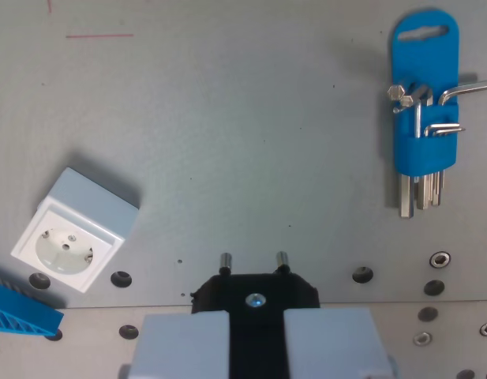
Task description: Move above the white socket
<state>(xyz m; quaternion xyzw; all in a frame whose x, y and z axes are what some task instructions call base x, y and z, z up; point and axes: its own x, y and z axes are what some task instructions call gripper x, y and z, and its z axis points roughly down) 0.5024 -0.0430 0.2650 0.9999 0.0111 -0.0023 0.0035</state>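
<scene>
Nearest, at the wrist view's bottom edge: tool (255, 335), grey fingers (184, 343) clamped on a black plug (255, 294), two pins pointing away. Further out, towards the wrist view's left: white socket (73, 229), tilted on the bench (243, 142), beside a blue part (22, 312). Farthest, towards the upper right: blue hex-key holder (425, 103).

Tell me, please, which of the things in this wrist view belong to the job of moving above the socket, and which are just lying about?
Belonging to the job:
white square wall socket
black two-pin plug held between the grey fingers

Just lying about:
blue plastic holder of metal hex keys
blue ribbed plastic piece, at the lower left edge
</scene>
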